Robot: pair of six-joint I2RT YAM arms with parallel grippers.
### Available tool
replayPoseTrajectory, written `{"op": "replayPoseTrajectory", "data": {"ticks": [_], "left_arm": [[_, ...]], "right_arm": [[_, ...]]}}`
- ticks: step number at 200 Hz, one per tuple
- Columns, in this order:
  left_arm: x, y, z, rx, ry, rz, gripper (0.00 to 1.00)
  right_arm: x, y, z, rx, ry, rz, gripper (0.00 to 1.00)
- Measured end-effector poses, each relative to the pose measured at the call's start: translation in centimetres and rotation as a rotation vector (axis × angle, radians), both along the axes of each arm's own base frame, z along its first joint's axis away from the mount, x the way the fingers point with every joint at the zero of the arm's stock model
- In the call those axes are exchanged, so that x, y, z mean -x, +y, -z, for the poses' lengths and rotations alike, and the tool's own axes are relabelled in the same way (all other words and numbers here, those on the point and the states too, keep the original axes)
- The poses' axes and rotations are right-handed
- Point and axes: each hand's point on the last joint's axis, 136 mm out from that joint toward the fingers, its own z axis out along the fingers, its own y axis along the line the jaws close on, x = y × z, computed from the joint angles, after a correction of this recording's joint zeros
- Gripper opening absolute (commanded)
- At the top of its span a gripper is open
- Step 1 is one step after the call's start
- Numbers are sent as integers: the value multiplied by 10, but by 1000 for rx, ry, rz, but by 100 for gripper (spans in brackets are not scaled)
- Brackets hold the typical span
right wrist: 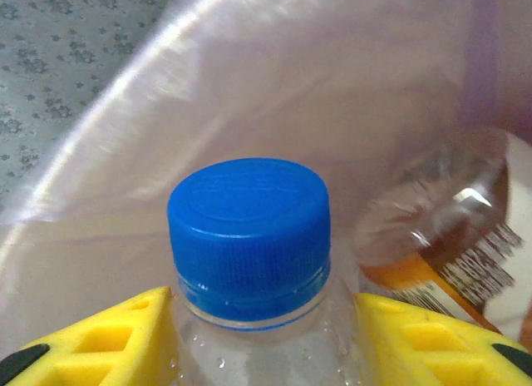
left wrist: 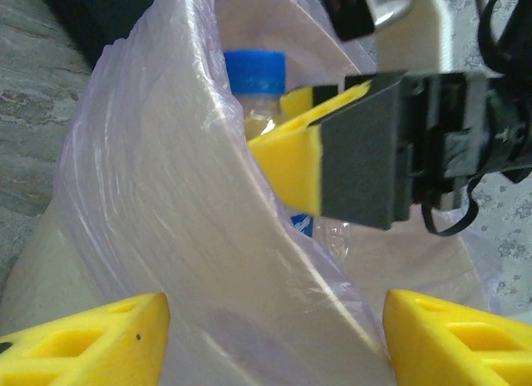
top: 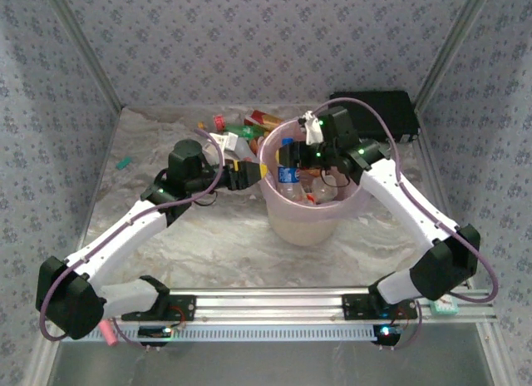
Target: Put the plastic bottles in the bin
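Snagging is the danger: the right gripper (right wrist: 264, 340) clamps a blue-capped bottle (right wrist: 249, 220) just inside the bin (top: 320, 224), while the left gripper (left wrist: 274, 332) straddles its bagged rim, jaws apart, and could drag the bin over.

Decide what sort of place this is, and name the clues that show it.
Probably a robot test booth in a lab, not a home: patterned panels in a metal frame enclose the table, and the left arm and right arm are bolted to an aluminium rail at its near edge.
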Motion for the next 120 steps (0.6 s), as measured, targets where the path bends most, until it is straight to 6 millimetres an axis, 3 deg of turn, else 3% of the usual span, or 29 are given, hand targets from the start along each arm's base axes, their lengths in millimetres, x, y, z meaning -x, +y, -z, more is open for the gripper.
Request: {"op": "replayPoseTrajectory", "data": {"ticks": [26, 48, 66, 93, 120], "left_arm": [[-2, -1, 1, 2, 1, -3, 67], [-3, -1, 0, 5, 0, -3, 66], [-3, -2, 0, 6, -2, -3, 65], [-5, -3, 0, 10, -6, -3, 64], [-5, -3, 0, 11, -7, -3, 64]], "right_arm": [[6, 1, 6, -17, 24, 14, 41], [9, 0, 5, -6, 23, 18, 65], [8, -10, -1, 46, 16, 37, 72], [-1, -27, -37, 98, -55, 73, 72], [-5, -35, -68, 133, -135, 80, 57]]}}
